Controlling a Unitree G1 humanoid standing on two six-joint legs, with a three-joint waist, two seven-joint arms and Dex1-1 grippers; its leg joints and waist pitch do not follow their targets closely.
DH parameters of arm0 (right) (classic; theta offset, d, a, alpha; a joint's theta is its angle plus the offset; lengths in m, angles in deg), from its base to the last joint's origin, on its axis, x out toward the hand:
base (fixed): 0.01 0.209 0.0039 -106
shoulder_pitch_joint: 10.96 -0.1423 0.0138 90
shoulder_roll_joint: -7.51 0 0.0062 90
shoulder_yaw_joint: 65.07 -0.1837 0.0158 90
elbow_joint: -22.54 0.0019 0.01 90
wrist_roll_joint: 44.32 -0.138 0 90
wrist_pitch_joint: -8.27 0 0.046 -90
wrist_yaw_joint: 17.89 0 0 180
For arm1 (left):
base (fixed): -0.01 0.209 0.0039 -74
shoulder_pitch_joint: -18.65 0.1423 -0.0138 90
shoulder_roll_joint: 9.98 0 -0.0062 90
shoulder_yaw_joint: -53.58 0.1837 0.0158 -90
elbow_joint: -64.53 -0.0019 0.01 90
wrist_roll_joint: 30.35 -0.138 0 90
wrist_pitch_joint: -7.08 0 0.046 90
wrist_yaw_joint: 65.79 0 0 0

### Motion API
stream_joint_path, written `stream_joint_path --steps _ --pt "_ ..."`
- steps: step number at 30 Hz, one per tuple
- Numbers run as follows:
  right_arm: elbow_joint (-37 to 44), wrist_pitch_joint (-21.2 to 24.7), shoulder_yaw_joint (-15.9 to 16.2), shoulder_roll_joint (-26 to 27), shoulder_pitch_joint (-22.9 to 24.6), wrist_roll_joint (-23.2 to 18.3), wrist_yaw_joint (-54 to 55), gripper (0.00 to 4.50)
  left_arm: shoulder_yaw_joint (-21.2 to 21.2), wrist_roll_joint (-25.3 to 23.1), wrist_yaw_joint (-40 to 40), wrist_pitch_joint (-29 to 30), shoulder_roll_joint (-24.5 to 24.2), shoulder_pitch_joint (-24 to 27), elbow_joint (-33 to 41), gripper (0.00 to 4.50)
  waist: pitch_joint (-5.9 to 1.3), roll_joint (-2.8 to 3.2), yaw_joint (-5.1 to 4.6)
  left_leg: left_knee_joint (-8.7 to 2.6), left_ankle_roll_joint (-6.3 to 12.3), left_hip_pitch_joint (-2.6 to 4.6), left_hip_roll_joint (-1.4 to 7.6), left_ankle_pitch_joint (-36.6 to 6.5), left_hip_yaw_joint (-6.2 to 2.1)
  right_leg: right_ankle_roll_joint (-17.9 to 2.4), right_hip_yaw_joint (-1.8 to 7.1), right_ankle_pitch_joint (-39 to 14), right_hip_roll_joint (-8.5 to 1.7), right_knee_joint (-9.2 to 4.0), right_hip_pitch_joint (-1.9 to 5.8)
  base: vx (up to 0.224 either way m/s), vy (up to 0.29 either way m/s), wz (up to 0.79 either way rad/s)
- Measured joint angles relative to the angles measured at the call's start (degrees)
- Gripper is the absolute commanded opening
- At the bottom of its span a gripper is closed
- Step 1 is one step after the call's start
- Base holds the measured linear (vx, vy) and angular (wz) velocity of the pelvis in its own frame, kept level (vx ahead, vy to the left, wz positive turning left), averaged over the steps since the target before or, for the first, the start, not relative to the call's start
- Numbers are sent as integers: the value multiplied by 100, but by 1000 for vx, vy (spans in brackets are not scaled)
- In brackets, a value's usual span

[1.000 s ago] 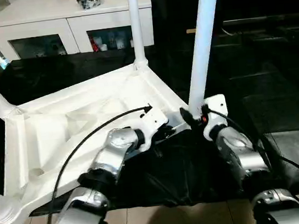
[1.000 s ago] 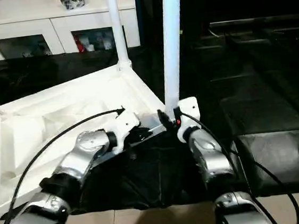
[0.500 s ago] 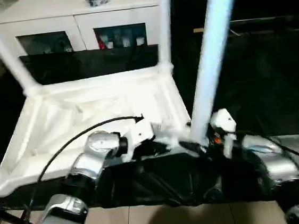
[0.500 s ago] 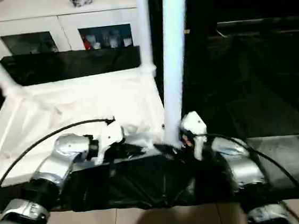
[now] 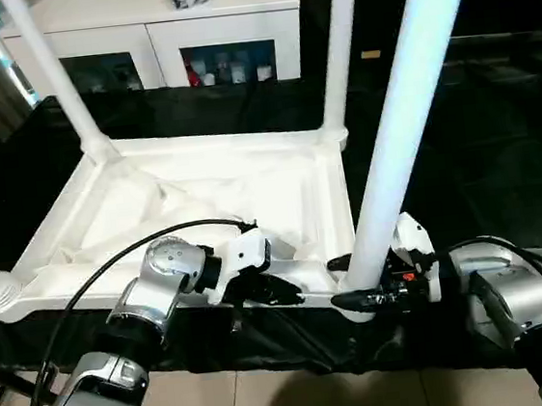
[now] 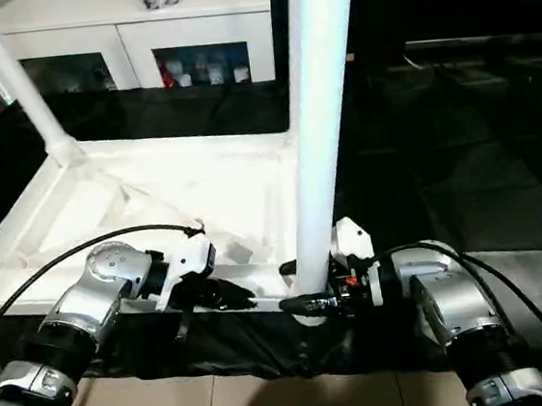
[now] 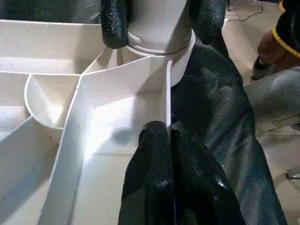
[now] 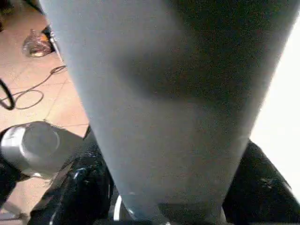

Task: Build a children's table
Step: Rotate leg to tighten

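Legs: four upright in one tabletop; two grippers.

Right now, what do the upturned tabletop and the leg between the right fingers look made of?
Tabletop: likely moulded white plastic, matte, with thin ribs and rounded sockets underneath. Leg: probably the same plastic, a smooth white tube with a faint sheen; I can't tell if it is hollow.

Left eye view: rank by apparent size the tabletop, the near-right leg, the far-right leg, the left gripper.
1. tabletop, widest by far.
2. near-right leg, though it stands closest to the camera, so its bulk is partly nearness.
3. far-right leg, thinner, farther back.
4. left gripper, smallest.
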Motion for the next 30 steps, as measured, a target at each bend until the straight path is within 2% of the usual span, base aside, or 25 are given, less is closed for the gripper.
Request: stream_joint_path --steps 4,9,22,25,27,30 --pt "102 40 55 -44 25 -34 -59 235 10 5 -94 -9 -6 -3 0 0 2 -5 50 0 0 1 0 0 0 1 0 0 0 1 0 0 0 0" --pt "205 3 60 -53 56 17 -61 208 13 19 -118 -36 -18 -7 0 0 2 -10 59 0 0 0 0 0 1 2 1 -1 0 2 1 0 0 0" --pt "440 -22 -22 21 304 27 84 200 54 19 -111 -37 50 0 0 0 -2 -12 81 4 0 2 1 1 0 19 1 -11 -1 6 5 0 0 0" --pt "351 -164 -168 224 391 31 476 199 21 18 105 -55 61 7 -58 0 -3 -13 56 7 -2 4 2 3 0 22 1 -12 -1 10 7 0 0 0" --pt "113 -272 -372 479 374 48 1017 198 -63 -53 491 -89 105 6 -121 0 -5 -23 35 12 -5 15 3 5 0 20 2 -7 0 13 13 0 0 0" --pt "-149 -454 -562 740 324 159 1849 197 -108 -160 1003 -95 219 5 -174 0 -13 -46 -70 13 -7 37 3 6 2 23 4 -5 0 8 29 0 0 0"
